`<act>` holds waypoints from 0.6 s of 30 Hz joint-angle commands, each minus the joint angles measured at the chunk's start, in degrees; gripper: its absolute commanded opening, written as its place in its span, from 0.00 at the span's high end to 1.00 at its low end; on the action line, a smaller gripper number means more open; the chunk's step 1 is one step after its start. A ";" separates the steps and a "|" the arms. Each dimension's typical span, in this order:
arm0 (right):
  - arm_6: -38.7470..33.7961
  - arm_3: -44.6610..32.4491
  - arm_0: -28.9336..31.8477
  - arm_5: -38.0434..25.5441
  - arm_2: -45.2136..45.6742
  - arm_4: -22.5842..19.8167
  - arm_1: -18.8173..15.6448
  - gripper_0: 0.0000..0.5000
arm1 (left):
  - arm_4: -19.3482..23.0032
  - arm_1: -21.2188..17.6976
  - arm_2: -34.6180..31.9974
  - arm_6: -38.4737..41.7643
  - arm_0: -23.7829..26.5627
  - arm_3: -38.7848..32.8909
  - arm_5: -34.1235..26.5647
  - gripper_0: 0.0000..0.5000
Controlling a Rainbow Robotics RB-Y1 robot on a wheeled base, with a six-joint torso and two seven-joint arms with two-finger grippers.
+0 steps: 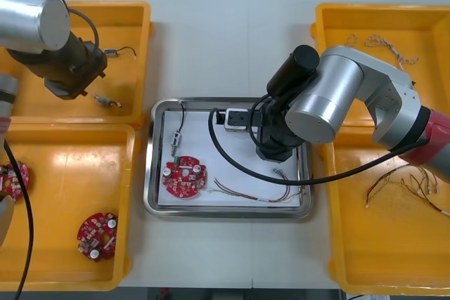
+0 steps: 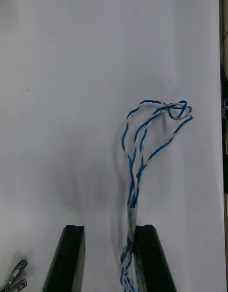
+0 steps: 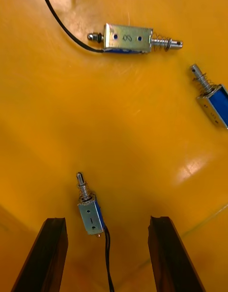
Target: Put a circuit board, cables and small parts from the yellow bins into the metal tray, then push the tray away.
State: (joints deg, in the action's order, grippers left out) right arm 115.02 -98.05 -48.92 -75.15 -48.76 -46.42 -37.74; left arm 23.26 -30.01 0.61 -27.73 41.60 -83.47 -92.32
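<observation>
My right gripper (image 1: 275, 151) hangs low over the metal tray (image 1: 156, 205), open (image 2: 109, 235). A twisted blue and white cable (image 2: 142, 144) lies on the tray's white floor and runs back along the inside of one finger (image 2: 149, 258), with no grip on it. The tray also holds a red circuit board (image 1: 184, 177), a small metal part (image 1: 174, 138) with a black lead, and a red and yellow cable (image 1: 253, 192). My left gripper (image 1: 84, 75) is over the back left yellow bin (image 1: 133, 15), open (image 3: 108, 225), with a small metal part (image 3: 90, 215) lying between its fingers.
Two more small metal parts (image 3: 133, 37) (image 3: 213, 102) lie farther off in that bin. The front left bin (image 1: 63, 152) holds circuit boards (image 1: 97, 234). Blue and white cables (image 1: 383, 43) lie in the back right bin, red and yellow cables (image 1: 408, 187) in the front right bin.
</observation>
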 commanded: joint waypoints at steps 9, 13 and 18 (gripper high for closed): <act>-1.12 -1.88 -2.41 -0.79 -0.37 -1.22 -1.46 0.00 | 0.30 1.27 2.73 3.30 -1.61 0.14 2.67 0.00; -1.47 -2.67 -2.41 -1.14 -0.19 -1.66 -1.82 0.00 | 0.30 1.18 2.73 2.95 -3.37 0.23 5.48 0.00; -1.82 -3.73 -2.41 -1.67 0.51 -2.71 -2.34 0.00 | 0.21 1.27 2.73 2.86 -4.25 0.23 6.01 0.00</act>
State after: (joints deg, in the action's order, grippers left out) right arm 114.90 -99.10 -48.97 -76.18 -48.77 -48.05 -38.36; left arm 23.33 -29.61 2.49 -27.73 38.35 -82.52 -86.86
